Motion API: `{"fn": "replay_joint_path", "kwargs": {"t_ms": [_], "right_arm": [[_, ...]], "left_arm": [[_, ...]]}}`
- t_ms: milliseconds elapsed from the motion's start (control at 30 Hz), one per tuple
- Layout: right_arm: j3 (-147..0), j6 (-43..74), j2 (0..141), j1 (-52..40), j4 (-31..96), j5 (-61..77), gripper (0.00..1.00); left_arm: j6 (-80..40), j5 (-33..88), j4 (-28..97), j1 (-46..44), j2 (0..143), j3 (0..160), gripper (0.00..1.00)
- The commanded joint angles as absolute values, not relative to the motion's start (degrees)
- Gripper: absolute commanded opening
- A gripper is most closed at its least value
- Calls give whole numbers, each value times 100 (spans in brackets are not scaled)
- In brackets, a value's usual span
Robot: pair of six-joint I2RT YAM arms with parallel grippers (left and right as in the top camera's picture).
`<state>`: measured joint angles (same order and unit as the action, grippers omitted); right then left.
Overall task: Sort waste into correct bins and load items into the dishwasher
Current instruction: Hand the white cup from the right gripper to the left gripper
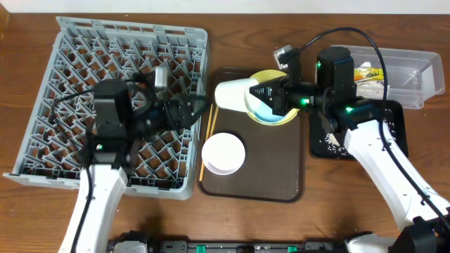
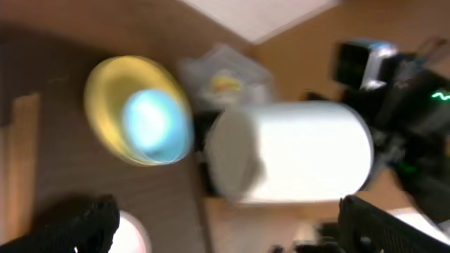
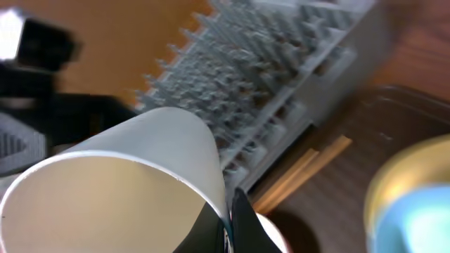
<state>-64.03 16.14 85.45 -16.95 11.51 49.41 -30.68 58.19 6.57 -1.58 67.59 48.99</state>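
The grey dish rack [image 1: 126, 28] is sitting at the left of the tabletop [image 1: 323, 211]. The left gripper [image 1: 197, 107] is hovering over the rack's right edge, its fingers [image 2: 88, 225] spread wide and holding nothing. Just to its right, the small white cup [image 1: 235, 93] is hanging sideways above the brown tray [image 1: 274, 169]. Its long axis is running left to right, with the base pointing toward the left fingers. The right gripper [image 1: 267, 93] is pinching the cup's rim.
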Motion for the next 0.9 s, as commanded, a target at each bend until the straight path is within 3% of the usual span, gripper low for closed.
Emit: {"fn": "replay_joint_path", "kwargs": {"t_ms": [0, 167, 533, 733, 867], "right_arm": [[-6445, 1938, 8562, -1680, 974, 5752, 1], [-6445, 2246, 8562, -1680, 419, 6361, 1], [-6445, 2379, 8565, -1787, 351, 6718, 1], [-6445, 2377, 8565, -1817, 366, 6740, 1], [-6445, 2377, 8565, -1817, 399, 6759, 1]], "left_arm": [[-4086, 7271, -231, -366, 7166, 4993, 99], [-4692, 7347, -1461, -878, 7454, 4993, 99], [-5033, 7354, -2421, -1186, 7452, 4993, 97], [-5098, 7352, -2484, -1358, 7452, 4993, 82], [-5094, 7354, -2552, -1358, 7452, 4993, 81]]}}
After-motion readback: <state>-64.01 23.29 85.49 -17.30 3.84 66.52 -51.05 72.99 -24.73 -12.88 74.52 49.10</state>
